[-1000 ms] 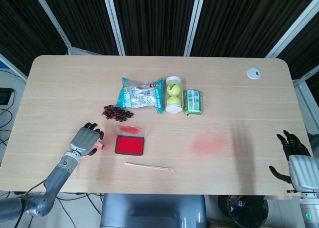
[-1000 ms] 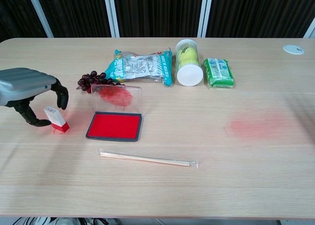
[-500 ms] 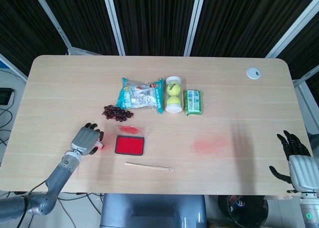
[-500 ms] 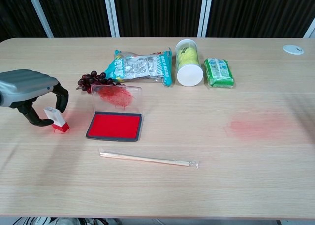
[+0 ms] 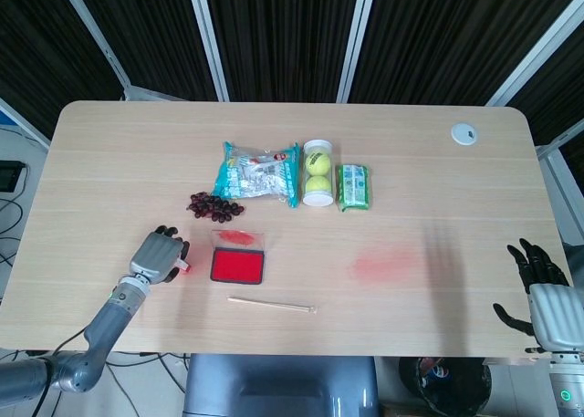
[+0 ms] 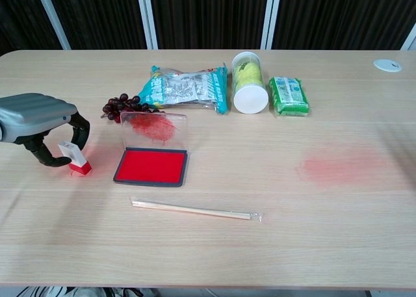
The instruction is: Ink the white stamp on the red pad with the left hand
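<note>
Head view first: the left hand (image 5: 157,256) sits at the lower left of the worktop (image 5: 438,161), and over the last second it has stayed in place over the white stamp (image 5: 184,265), of which only a red sliver peeks out at its right edge. The red pad (image 5: 238,265) lies just right of it, lid open, untouched. The right hand (image 5: 538,289) waits at the lower right corner, fingers spread, holding nothing.

Chest view now, and here's the real story: the left hand (image 6: 36,118) at the far left has closed in. A second ago its fingers (image 6: 79,129) hung apart over the stamp (image 6: 74,157); now finger and thumb curl round the white body from either side (contact looks made, though a firm grip I cannot confirm). The stamp stands on the worktop, tilted, red base down, close to the left of the pad (image 6: 151,166).

My read: the grasp is nearly done; lifting and carrying right to the red pad comes next.
</note>
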